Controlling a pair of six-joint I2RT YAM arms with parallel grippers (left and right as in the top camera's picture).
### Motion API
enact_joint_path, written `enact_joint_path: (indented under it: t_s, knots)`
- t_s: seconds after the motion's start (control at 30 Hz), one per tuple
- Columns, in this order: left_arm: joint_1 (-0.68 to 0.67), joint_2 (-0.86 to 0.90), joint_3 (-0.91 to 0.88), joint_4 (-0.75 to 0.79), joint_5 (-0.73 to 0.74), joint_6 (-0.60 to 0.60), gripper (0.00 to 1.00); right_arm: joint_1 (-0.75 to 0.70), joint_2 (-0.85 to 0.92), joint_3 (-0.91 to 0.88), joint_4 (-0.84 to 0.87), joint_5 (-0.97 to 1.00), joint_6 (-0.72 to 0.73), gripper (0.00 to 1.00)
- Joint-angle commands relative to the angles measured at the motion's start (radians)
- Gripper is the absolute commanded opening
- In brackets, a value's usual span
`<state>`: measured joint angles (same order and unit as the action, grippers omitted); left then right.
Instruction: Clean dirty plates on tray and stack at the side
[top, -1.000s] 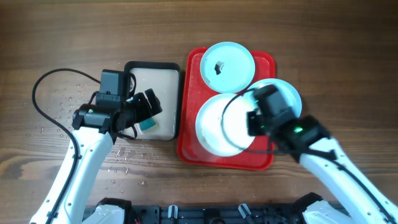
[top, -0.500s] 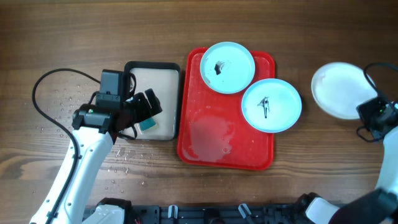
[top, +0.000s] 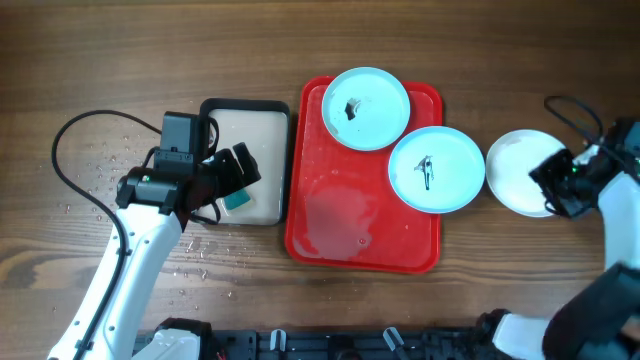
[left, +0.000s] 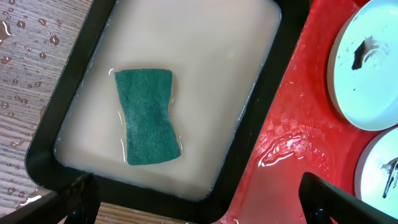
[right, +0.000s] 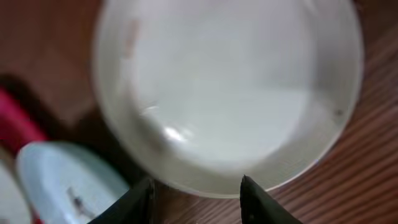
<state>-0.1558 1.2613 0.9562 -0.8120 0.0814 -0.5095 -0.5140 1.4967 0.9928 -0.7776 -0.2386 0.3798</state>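
Note:
The red tray (top: 340, 230) holds two pale plates, each with a dark smear: one at its far end (top: 375, 85) and one at its right side (top: 450, 150). Both also show in the left wrist view, the far plate (left: 367, 81) and the right one (left: 376, 180). A third plate (top: 512, 170), with no smear visible, lies on the table right of the tray. It fills the blurred right wrist view (right: 230, 93). My right gripper (top: 557, 185) (right: 198, 202) is open above that plate. My left gripper (top: 235, 172) (left: 196, 186) is open and empty above the black tray.
The black-rimmed tray (top: 208, 160) (left: 249, 155) left of the red tray holds cloudy water and a green sponge (top: 237, 200) (left: 148, 115). Water droplets (top: 110, 160) lie on the wood at the left. The red tray's floor is wet.
My right arm carried the clean plate from above the red tray out to the right, then brought it down onto the table beside the tray. The left arm has not moved.

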Motion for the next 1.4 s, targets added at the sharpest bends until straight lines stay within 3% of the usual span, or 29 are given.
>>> enact_joint_path:
  t_s: [0.0,0.13,0.23,0.33,0.43,0.53,0.57,0.77,0.9,1.07,1.13,1.2,1.27,1.37]
  knots:
    - [0.003,-0.005,-0.003,0.000,0.015,0.006,1.00,0.135,-0.074,0.028,0.007,-0.049,-0.180,0.45]
    - [0.003,-0.005,-0.003,0.000,0.015,0.006,1.00,0.280,-0.019,0.003,0.091,0.154,-0.213,0.44]
    - [0.003,-0.005,-0.003,0.000,0.015,0.006,1.00,0.325,0.072,-0.022,0.177,0.157,-0.222,0.40]
    - [0.003,-0.005,-0.003,0.000,0.015,0.005,1.00,0.328,0.143,-0.022,0.205,0.121,-0.224,0.27]
    - [0.003,-0.005,-0.003,0.000,0.015,0.006,1.00,0.328,0.180,-0.023,0.195,0.018,-0.246,0.26]
    - [0.003,-0.005,-0.003,0.000,0.015,0.006,1.00,0.328,0.186,-0.024,0.177,0.014,-0.246,0.07]
    - [0.003,-0.005,-0.003,0.000,0.015,0.006,1.00,0.328,0.179,-0.023,0.161,0.013,-0.231,0.04]
    - [0.003,-0.005,-0.003,0.000,0.015,0.006,1.00,0.331,0.019,0.011,-0.014,-0.077,-0.174,0.04]
    - [0.003,-0.005,-0.003,0.000,0.015,0.006,1.00,0.454,-0.027,-0.021,-0.125,-0.076,-0.228,0.04]
    - [0.003,-0.005,-0.003,0.000,0.015,0.006,1.00,0.708,-0.014,-0.225,0.109,-0.068,-0.100,0.04]
    - [0.003,-0.005,-0.003,0.000,0.015,0.006,1.00,0.760,-0.014,-0.286,0.238,-0.023,0.009,0.04]
    - [0.003,-0.005,-0.003,0.000,0.015,0.006,1.00,0.776,-0.014,-0.291,0.333,-0.019,-0.007,0.09]
    - [0.003,-0.005,-0.003,0.005,0.016,0.004,1.00,0.776,-0.016,-0.259,0.342,-0.024,-0.070,0.20]
    - [0.003,-0.005,-0.004,0.004,0.040,0.006,1.00,0.776,-0.037,-0.169,0.246,-0.011,-0.093,0.24]
